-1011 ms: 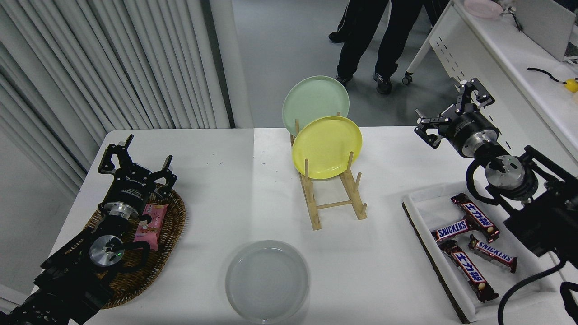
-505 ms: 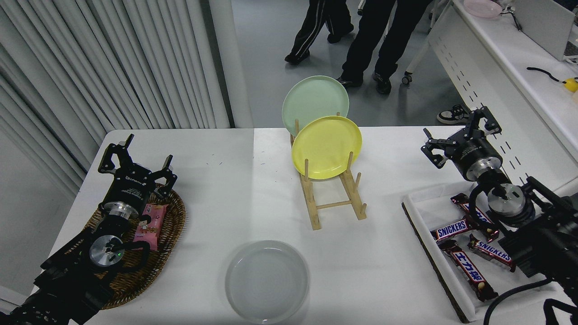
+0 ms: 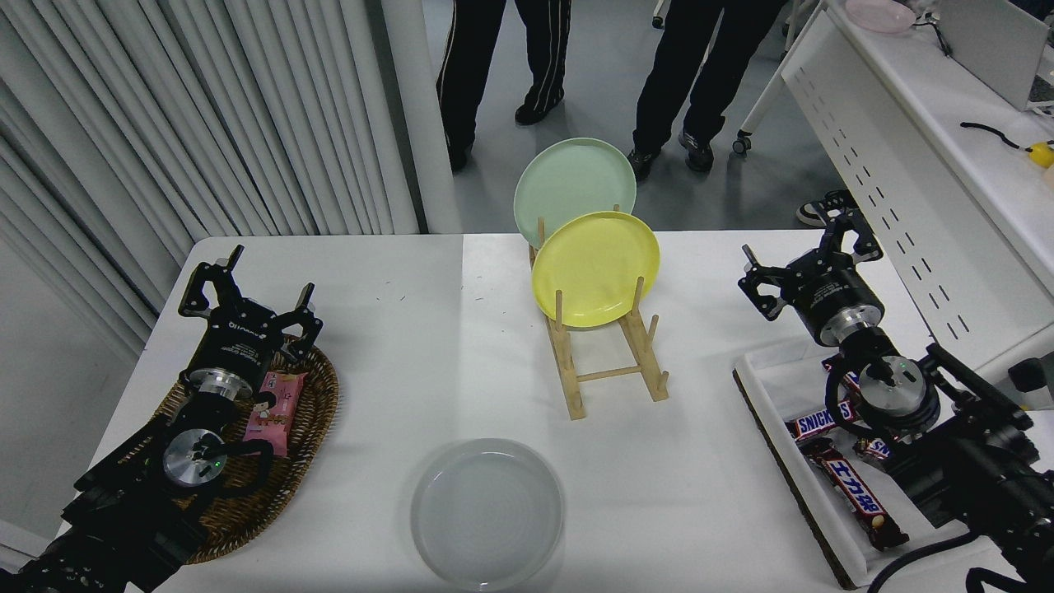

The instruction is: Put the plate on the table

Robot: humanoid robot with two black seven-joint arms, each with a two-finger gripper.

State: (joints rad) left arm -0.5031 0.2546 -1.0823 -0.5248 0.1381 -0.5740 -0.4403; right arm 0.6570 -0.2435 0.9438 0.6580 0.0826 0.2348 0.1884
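Plate flat; right claw spread, empty

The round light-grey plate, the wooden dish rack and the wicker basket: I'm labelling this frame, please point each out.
Round light-grey plate (image 3: 487, 514), head view, centre of its flat well.
Wooden dish rack (image 3: 608, 374), head view, front crossbar.
Wicker basket (image 3: 317, 394), head view, right rim.

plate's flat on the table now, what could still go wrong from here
The grey plate lies near the table's front edge, so a nudge could push it off. The right pincer is open above the table beside the tray of chocolate bars; lowering the arm carelessly might knock the tray. A wide sweep leftward could hit the rack holding two upright plates.
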